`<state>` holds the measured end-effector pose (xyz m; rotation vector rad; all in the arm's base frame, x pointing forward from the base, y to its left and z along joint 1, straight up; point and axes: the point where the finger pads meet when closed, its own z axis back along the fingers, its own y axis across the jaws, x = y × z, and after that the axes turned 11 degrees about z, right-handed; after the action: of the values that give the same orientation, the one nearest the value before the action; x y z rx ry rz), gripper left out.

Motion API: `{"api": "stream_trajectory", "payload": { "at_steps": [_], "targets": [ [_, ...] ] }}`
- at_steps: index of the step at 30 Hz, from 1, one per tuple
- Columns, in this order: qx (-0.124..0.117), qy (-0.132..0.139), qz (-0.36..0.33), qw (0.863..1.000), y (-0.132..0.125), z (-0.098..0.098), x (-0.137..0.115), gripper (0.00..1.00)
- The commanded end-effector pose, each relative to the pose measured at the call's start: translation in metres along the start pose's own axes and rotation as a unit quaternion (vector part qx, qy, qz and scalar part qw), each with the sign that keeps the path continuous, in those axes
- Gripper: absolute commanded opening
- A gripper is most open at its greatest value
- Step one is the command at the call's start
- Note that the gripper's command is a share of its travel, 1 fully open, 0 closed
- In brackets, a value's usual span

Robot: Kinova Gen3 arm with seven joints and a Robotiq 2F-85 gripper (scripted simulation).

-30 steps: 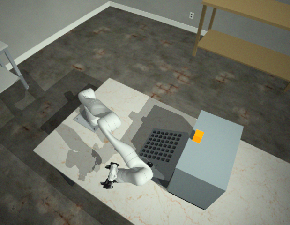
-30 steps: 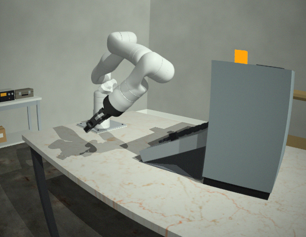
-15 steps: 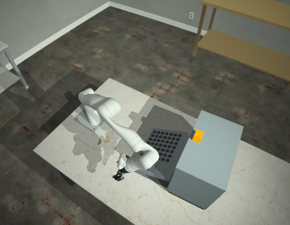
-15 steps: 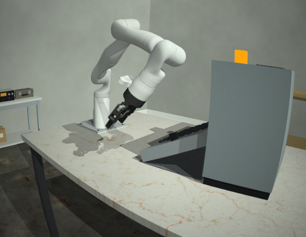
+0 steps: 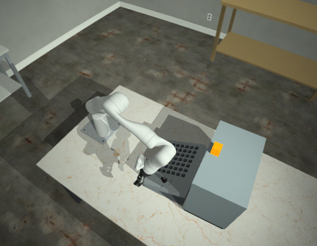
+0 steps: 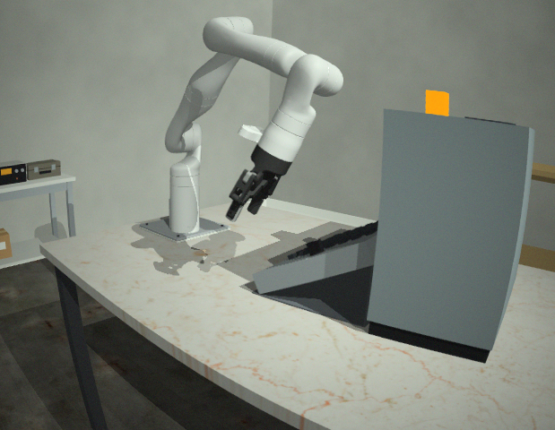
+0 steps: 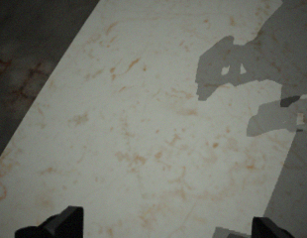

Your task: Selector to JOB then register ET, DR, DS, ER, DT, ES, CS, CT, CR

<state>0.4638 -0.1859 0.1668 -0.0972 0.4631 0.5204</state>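
The keypad panel [image 5: 200, 158] [image 6: 314, 269] slopes up toward the grey cabinet. Its black keys [image 5: 183, 175] stand in rows; the arm hides the left part of them in the top view. No visible key is lit, and no key names are legible. The black selector knob [image 5: 163, 179] [image 6: 313, 245] sits near the panel's front side; its setting cannot be read. My gripper [image 5: 138, 181] [image 6: 243, 212] [image 7: 168, 225] is open and empty. It hangs above the table, short of the panel's low edge, pointing down at a tilt and touching nothing.
The tall grey cabinet [image 5: 232, 169] [image 6: 453, 222] stands behind the panel, with an orange block [image 5: 216, 148] [image 6: 437, 102] on top. The marble table [image 5: 100, 190] [image 6: 175, 319] [image 7: 144, 119] carries the arm's base plate [image 5: 88, 133] [image 6: 151, 227]. The wrist view shows table, shadows and the table's edge.
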Motion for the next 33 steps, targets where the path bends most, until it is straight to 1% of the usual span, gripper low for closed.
{"api": "stream_trajectory", "payload": {
  "at_steps": [1, 3, 4, 12, 13, 21, 22, 30, 31, 33],
  "targets": [
    [-0.005, -0.006, -0.001, 1.000, 0.001, 0.005, 0.001, 1.00],
    [-0.005, -0.006, -0.001, 1.000, 0.001, 0.005, 0.001, 1.00],
    [-0.008, -0.020, -0.010, 1.000, 0.010, 0.009, 0.007, 1.00],
    [-0.008, -0.020, -0.010, 1.000, 0.010, 0.009, 0.007, 1.00],
    [-0.010, -0.035, -0.018, 0.999, 0.020, 0.013, 0.013, 1.00],
    [-0.010, -0.035, -0.018, 0.999, 0.020, 0.013, 0.013, 1.00],
    [-0.011, -0.050, -0.027, 0.998, 0.030, 0.018, 0.018, 1.00],
    [-0.011, -0.050, -0.027, 0.998, 0.030, 0.018, 0.018, 1.00],
    [-0.012, -0.065, -0.036, 0.997, 0.041, 0.022, 0.024, 1.00],
    [-0.012, -0.065, -0.036, 0.997, 0.041, 0.022, 0.024, 1.00]
  ]
}}
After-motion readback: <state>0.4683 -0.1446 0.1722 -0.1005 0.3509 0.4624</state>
